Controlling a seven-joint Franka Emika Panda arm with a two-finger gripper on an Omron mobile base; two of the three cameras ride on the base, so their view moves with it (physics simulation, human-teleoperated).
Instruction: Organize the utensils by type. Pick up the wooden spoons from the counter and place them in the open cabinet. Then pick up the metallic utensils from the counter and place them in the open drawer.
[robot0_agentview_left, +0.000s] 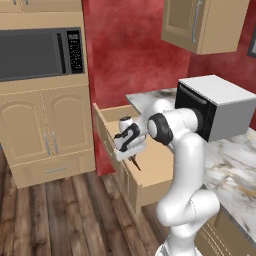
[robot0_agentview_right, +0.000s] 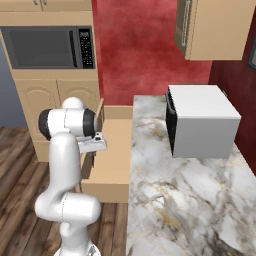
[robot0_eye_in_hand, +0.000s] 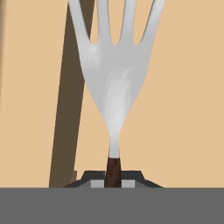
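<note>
Silver four-tined metal fork with a dark brown handle (robot0_eye_in_hand: 114, 83) was clamped by its handle in the closed two-finger gripper (robot0_eye_in_hand: 113, 183), tines pointing away from the hand over the flat tan bottom of the wide light tan wooden open drawer (robot0_agentview_left: 160, 167). In the left base view the gripper (robot0_agentview_left: 134, 161) hung above that drawer, a thin dark piece protruding beneath it. To the right lay the white-grey marble surface with brown and gold veins (robot0_agentview_right: 170, 200), carrying a white box-shaped appliance with a dark front (robot0_agentview_right: 202, 122). Contact between fork and drawer bottom could not be determined.
</note>
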